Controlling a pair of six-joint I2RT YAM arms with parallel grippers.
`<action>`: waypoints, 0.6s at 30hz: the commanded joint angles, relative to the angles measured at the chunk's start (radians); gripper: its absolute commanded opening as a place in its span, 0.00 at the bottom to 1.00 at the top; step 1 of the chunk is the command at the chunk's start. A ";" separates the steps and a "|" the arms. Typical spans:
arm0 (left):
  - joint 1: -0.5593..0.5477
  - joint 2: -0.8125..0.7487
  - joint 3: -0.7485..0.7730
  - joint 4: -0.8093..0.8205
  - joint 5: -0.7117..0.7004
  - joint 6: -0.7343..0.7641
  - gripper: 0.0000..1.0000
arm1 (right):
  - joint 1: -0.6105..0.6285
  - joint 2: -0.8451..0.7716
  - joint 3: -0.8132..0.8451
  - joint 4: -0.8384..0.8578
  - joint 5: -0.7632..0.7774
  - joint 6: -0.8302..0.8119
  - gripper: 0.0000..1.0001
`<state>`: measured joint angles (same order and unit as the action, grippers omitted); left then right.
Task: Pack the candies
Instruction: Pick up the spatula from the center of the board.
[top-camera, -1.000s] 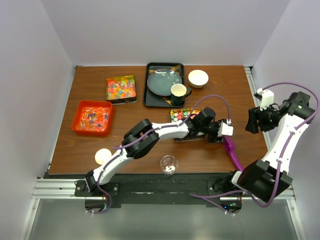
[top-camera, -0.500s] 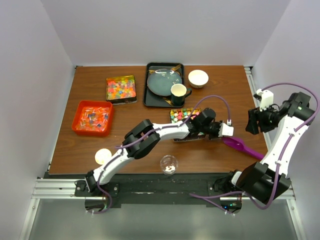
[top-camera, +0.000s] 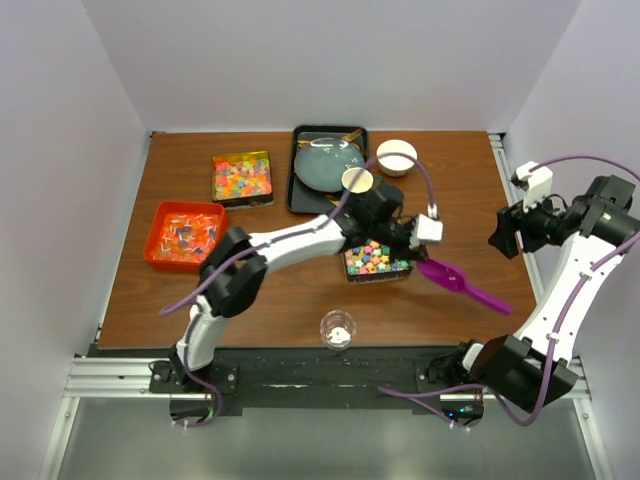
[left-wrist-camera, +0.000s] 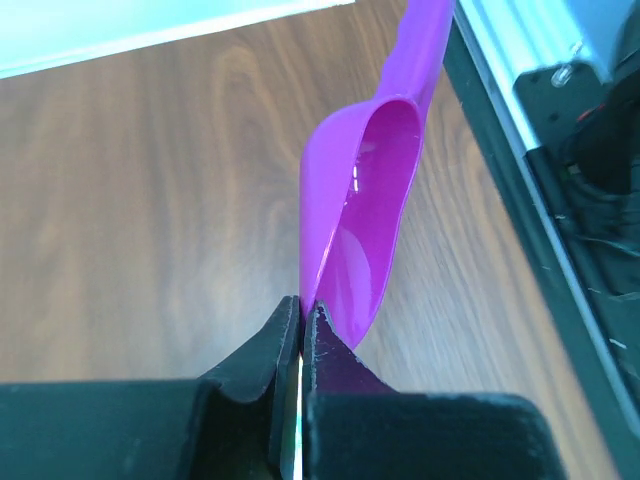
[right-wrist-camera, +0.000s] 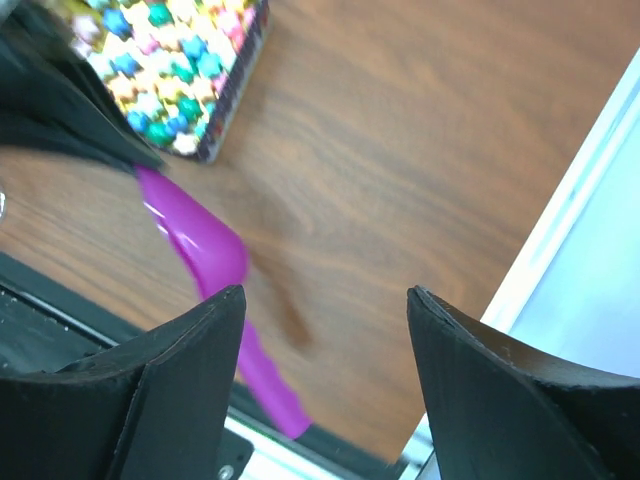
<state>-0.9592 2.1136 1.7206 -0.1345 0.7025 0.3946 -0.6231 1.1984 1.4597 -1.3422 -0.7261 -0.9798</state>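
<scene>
The left tool is pressed together on the thin rim of a glossy purple plastic scoop, whose smooth oval bowl and flat handle angle over the wood-grain tabletop, right of centre in the top view. The candies, small star-like pastel lumps, fill a shallow dark rectangular tray mid-frame just beside that tool, with more in a square box and a red tray at upper left. The right tool stands spread, nothing between its matte black fingers, at the right edge.
</scene>
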 joint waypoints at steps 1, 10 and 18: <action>0.089 -0.141 0.033 -0.187 0.077 -0.080 0.00 | 0.065 -0.003 0.080 -0.017 -0.092 -0.004 0.70; 0.382 -0.127 0.166 -0.434 0.178 -0.174 0.00 | 0.480 0.040 0.143 0.308 -0.016 0.089 0.71; 0.528 -0.061 0.214 -0.543 0.386 -0.192 0.00 | 0.661 0.007 -0.030 0.431 -0.024 -0.169 0.71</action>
<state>-0.4362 2.0624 1.9099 -0.6094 0.9195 0.2356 -0.0113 1.2346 1.5150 -1.0180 -0.7498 -1.0103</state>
